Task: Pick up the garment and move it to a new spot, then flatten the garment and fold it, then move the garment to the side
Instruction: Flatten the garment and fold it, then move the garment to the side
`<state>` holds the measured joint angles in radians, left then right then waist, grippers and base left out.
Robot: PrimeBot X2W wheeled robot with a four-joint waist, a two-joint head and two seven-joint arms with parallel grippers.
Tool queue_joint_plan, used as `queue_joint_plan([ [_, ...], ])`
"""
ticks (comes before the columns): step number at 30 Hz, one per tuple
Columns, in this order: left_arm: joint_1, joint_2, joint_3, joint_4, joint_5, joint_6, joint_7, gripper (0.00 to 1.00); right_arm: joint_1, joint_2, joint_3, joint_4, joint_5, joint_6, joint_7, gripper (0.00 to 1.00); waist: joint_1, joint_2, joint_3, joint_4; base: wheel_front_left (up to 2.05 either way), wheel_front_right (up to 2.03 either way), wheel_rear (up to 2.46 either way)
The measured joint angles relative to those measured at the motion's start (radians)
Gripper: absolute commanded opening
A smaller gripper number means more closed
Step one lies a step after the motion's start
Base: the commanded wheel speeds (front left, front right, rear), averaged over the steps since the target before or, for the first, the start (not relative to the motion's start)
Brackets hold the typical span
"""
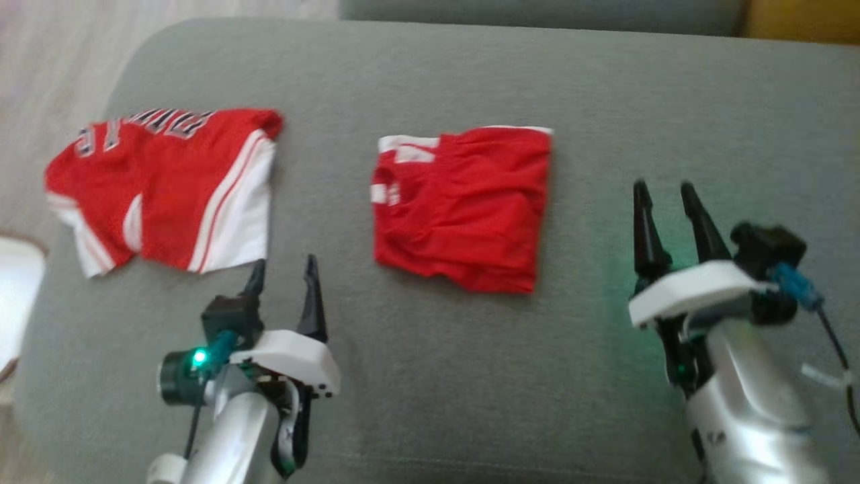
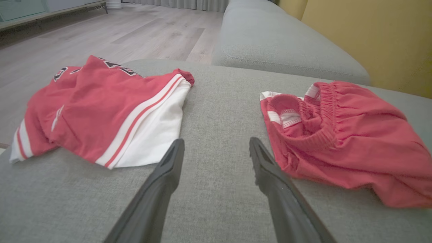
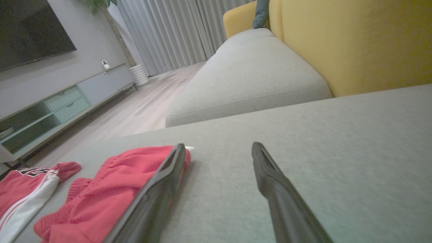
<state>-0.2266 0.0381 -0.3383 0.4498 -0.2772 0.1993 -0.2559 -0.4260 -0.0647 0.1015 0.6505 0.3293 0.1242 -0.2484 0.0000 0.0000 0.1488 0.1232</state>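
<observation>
Left pincer (image 1: 284,263) near folded, rumpled red garment (image 1: 463,208)

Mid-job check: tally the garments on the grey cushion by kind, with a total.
Folded red shorts with white trim: 1
Red garment with white panels and lettering: 1
Total: 2
</observation>
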Motion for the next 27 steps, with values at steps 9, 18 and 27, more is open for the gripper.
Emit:
queue_joint_plan([
  [9,0.096,0.0,0.078,-0.025,0.057,-0.015,0.0,1.0,0.104,0.004,0.037,-0.026,-0.003,0.0,0.0,1.0,0.0,0.0,-0.043,-0.125,0.0,0.0,0.0],
  [18,0.102,0.002,0.038,-0.052,0.063,-0.034,0.0,1.0,0.127,0.006,0.106,-0.02,0.02,0.0,0.0,1.0,0.0,0.0,-0.031,-0.091,0.0,0.0,0.0],
  [27,0.058,0.002,-0.052,-0.062,0.034,-0.04,0.0,1.0,-0.069,0.006,0.16,0.117,0.042,0.0,-0.001,1.0,0.0001,0.0,0.035,0.045,0.0,0.0,0.0],
])
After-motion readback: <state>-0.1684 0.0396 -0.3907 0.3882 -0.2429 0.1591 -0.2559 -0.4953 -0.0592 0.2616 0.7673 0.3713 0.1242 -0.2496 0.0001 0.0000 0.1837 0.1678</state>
